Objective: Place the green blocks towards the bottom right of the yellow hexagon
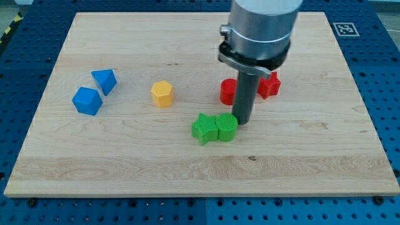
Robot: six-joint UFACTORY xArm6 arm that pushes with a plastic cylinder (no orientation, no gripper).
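Observation:
The yellow hexagon sits left of the board's middle. Two green blocks lie side by side below and to its right: a green star-like block and a green round block, touching each other. My tip stands just right of the green round block, at its upper right edge, touching or nearly touching it. The rod hangs from the grey arm body at the view's top.
A red round block and a red star-like block sit behind the rod. Two blue blocks lie at the left. The wooden board rests on a blue perforated table.

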